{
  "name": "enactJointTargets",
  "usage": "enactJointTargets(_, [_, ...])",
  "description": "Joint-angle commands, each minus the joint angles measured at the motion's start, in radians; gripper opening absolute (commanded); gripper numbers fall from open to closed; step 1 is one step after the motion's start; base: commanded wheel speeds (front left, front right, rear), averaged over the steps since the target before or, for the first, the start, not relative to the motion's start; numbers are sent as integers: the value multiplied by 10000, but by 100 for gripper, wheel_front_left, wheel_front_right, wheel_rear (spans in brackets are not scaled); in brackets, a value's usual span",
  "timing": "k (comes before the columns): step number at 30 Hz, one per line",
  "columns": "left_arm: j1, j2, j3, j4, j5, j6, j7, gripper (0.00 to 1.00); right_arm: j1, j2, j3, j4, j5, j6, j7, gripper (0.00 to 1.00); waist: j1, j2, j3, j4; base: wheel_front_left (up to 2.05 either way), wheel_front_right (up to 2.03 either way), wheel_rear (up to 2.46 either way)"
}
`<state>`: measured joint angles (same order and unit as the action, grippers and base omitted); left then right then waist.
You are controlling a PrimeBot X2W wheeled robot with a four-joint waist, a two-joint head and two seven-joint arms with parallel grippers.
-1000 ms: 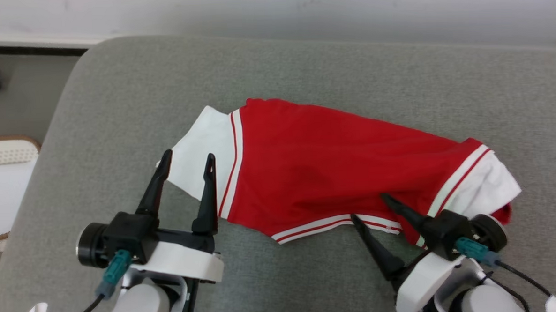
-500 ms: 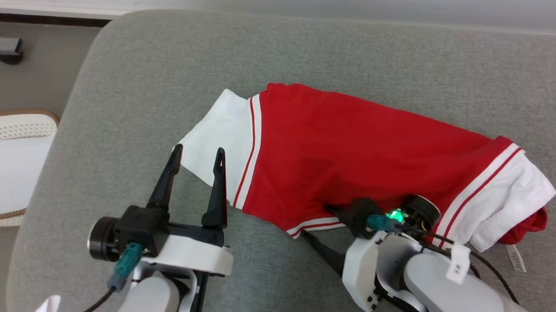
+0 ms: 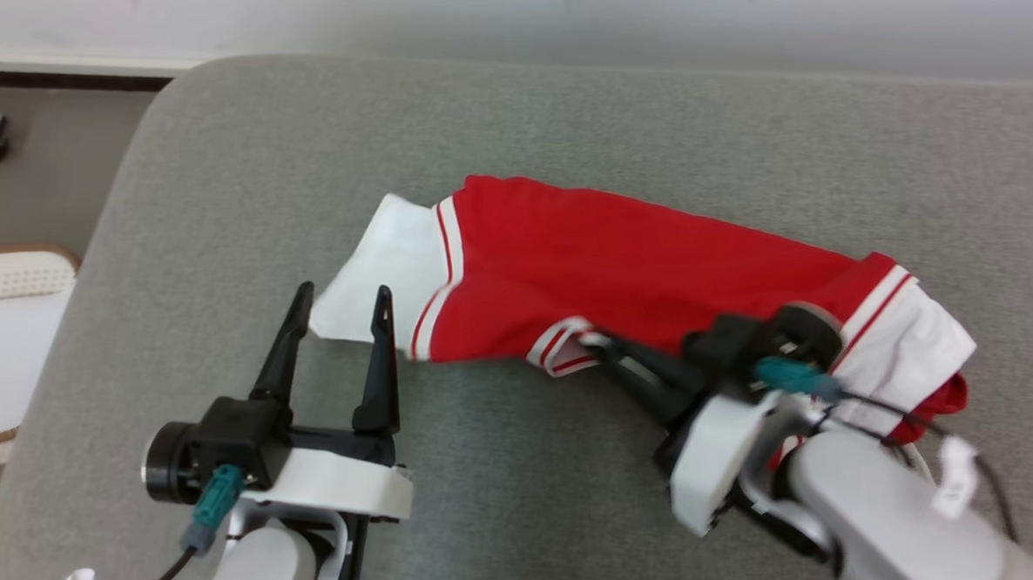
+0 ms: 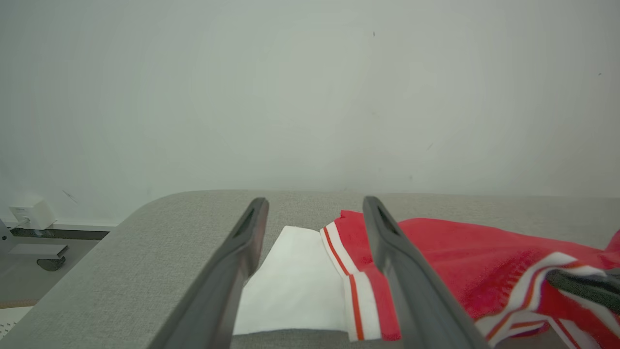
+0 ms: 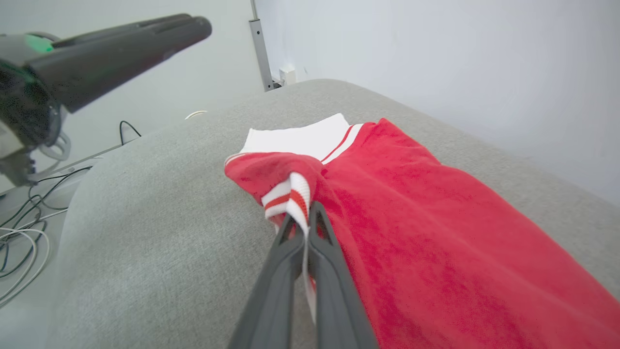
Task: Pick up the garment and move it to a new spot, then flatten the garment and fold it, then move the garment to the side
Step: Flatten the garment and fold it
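The garment (image 3: 620, 268) is a red shirt with white sleeves and red-and-white striped trim, lying across the grey cushion. My right gripper (image 3: 593, 343) is shut on its striped near hem, which bunches up between the fingers in the right wrist view (image 5: 302, 220). The red body (image 5: 436, 228) stretches away to the right there. My left gripper (image 3: 343, 302) stands open just in front of the white left sleeve (image 3: 385, 274), fingers to either side of it without touching. In the left wrist view the sleeve (image 4: 295, 286) lies between and beyond the open gripper (image 4: 315, 213).
The grey cushion (image 3: 216, 207) curves down at its left edge, with floor and a pale round object (image 3: 4, 338) beyond. A white wall (image 3: 557, 18) runs behind. Cables (image 5: 19, 228) lie on the floor in the right wrist view.
My right gripper has closed on the striped hem and lifted it, pulling the near edge back over the red body. The left gripper has stayed open by the sleeve. The camera has shifted.
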<state>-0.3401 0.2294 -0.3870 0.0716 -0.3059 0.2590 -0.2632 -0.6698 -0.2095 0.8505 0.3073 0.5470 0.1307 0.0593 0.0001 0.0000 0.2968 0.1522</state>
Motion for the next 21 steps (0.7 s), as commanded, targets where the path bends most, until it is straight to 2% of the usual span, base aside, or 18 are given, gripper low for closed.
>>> enactJointTargets(1, [147,70,124,-44,188,22,-15,100,380,-339,-640,-605,-134,-5,-85,0,-1,0,-114,-271,0,0,0])
enactJointTargets(5, [239,117,217,-75,233,14,-15,100,987,-663,-1978,-1578,-402,-5,-4,0,-1,0,-181,-546,0,0,0])
enactJointTargets(8, [314,148,285,-91,249,-18,-15,100,1950,-774,-3637,-2408,-658,-5,144,0,-1,0,-219,-804,0,0,0])
enactJointTargets(12, [381,217,341,-83,253,-25,-14,100,3405,-489,-6087,-3179,-949,-5,378,0,-1,0,-209,-1111,0,0,0])
enactJointTargets(17, [222,257,280,-16,267,-103,-16,100,4732,52,-8914,-3144,-1050,-5,672,0,-1,0,-114,-1289,0,0,0])
enactJointTargets(21, [100,223,199,39,280,-145,-14,100,5193,496,-10618,-2347,-822,-7,683,0,-1,0,-27,-1306,0,0,0])
